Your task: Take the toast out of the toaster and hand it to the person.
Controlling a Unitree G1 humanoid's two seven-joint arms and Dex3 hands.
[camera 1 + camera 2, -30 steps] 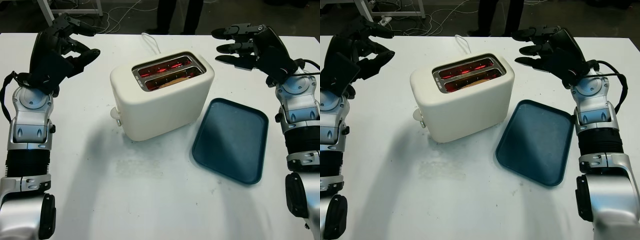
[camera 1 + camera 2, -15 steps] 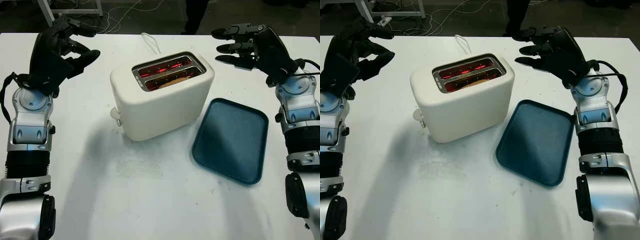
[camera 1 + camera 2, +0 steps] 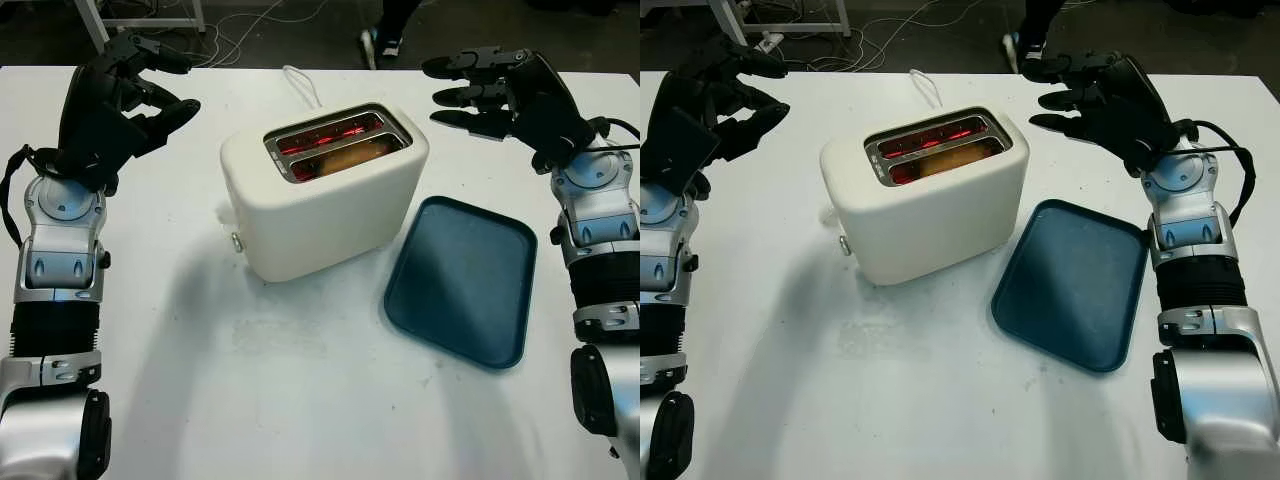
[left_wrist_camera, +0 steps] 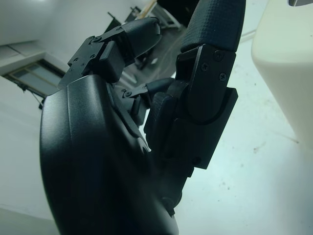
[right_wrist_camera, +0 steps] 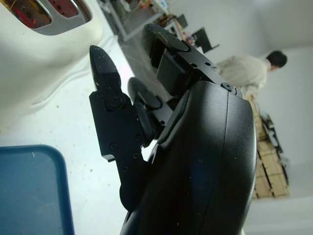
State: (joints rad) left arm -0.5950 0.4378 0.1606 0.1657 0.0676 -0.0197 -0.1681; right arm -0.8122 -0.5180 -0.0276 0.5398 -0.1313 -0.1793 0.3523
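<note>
Right hand point(image 3: 500, 90) raised off the desk point(image 3: 300, 400), just right of and behind the toaster point(image 3: 325, 190), holding nothing, fingers extended toward it. Left hand point(image 3: 115, 100) raised well left of the toaster, also holding nothing, fingers half bent. Toast point(image 3: 350, 157) sits in the front slot, top edge showing just at the rim; both slots glow red. Blue tray point(image 3: 462, 278) lies just right of the toaster, near touching. Risks, as judgement: elements look hot, so fingers going deep could touch them; little toast stands proud, so a pinch may slip or crumble it; a sideways pull could drag or tip the light toaster. Right wrist view shows a person point(image 5: 244, 73) standing in the background; head views show just a shoe point(image 3: 385, 45) beyond the desk.
</note>
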